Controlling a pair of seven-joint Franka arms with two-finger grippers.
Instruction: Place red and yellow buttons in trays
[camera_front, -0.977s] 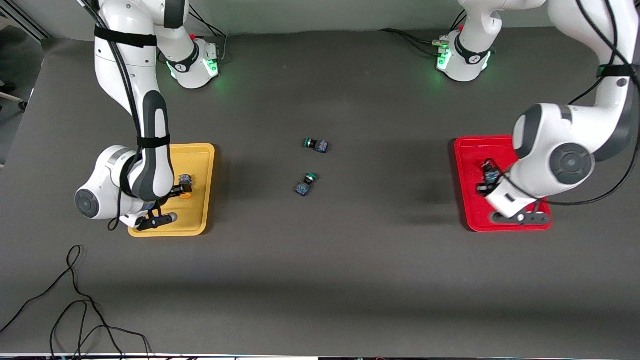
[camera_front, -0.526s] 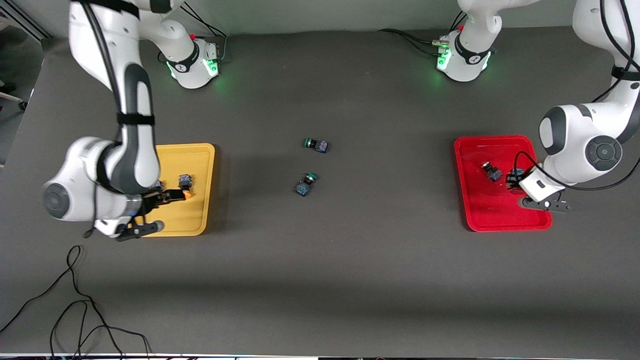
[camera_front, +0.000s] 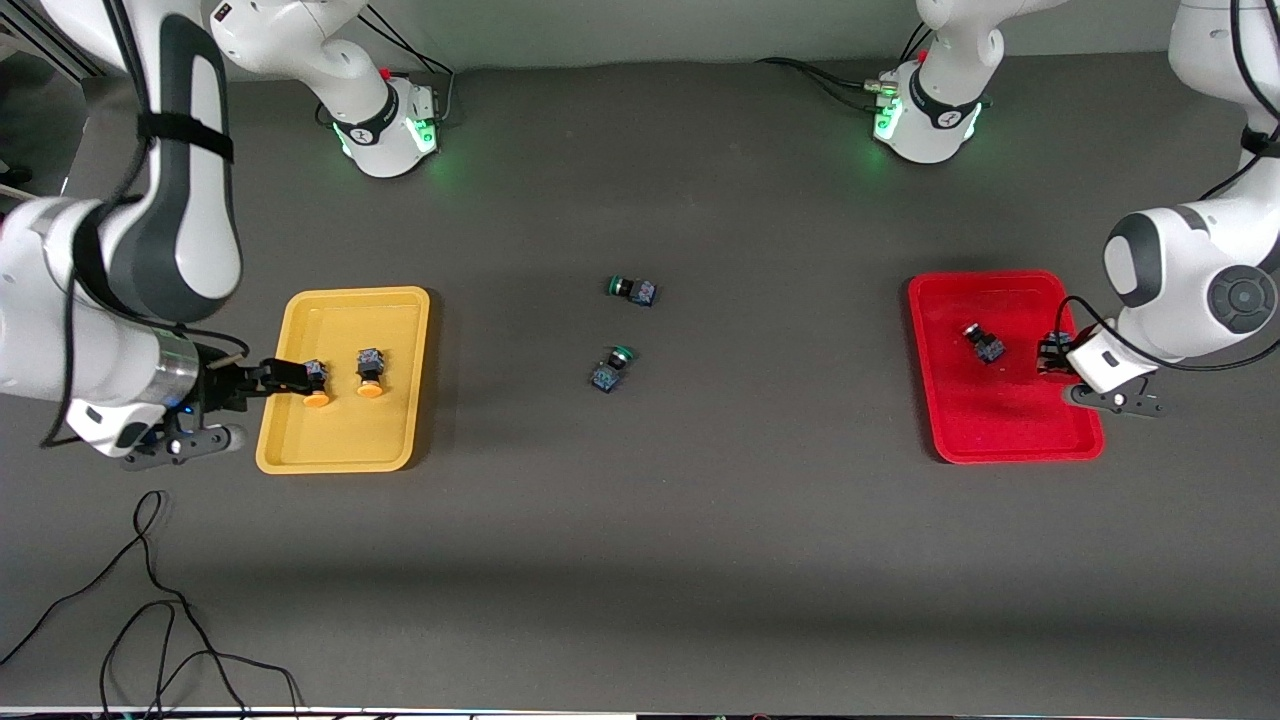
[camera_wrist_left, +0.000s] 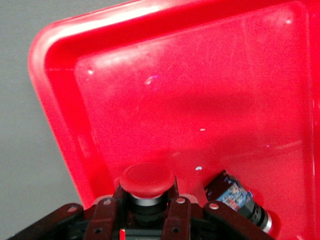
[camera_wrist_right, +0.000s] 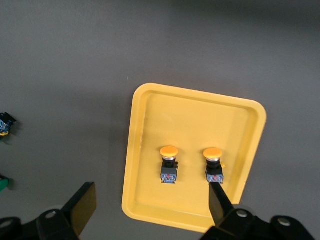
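Yellow-capped buttons, two of them, are seen lying side by side in the yellow tray at the right arm's end of the worktop, their orange caps turned toward the front camera. In the right wrist view the same pair is shown resting on the floor of the yellow tray, apart from each other and from the rim. The right pincer is held raised over the tray's outer edge, its fingers spread wide and nothing held between them; the right forearm is swung out over the end of the worktop.

A red-capped button is seen lying on its side in the red tray at the left arm's end. The left pincer is held low over the outer edge of that tray, and a second red-capped button is seen between its fingers in the left wrist view, cap in plain view; whether the fingers are pressing on it or merely flanking it cannot be told. The lying button is shown just beside it on the red tray.

Two green-capped buttons are left on the bare worktop between the trays, well apart from both, one nearer the front camera than the other. A loose black cable is coiled near the worktop's front corner at the right arm's end.
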